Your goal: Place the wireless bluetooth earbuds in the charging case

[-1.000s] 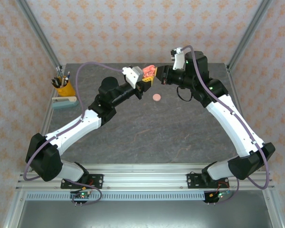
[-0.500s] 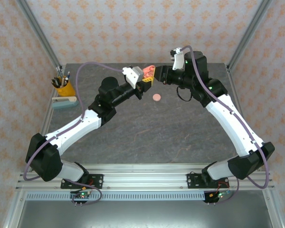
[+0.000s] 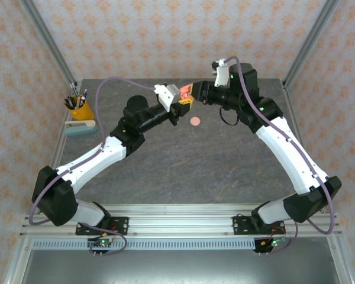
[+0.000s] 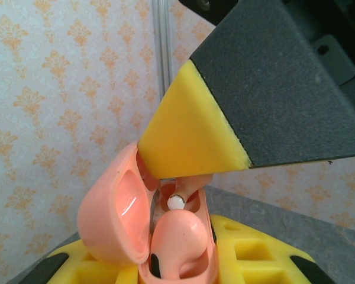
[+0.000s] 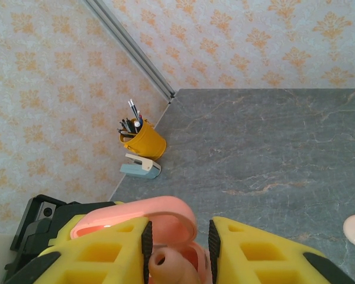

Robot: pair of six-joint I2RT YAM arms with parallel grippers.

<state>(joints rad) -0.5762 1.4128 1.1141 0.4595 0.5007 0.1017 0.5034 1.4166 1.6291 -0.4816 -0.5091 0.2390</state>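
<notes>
left end effector (image 4: 176,263) clenched on the open charging case (image 4: 109,213); right end effector (image 5: 178,235) parted over an earbud (image 4: 178,236)

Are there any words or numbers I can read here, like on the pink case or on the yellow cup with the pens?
There is no text to read in these pictures.
The pink case is plain.
The yellow cup and the blue stapler beside it are too small to show any label.
The wallpaper has only orange ornaments, no letters.
</notes>
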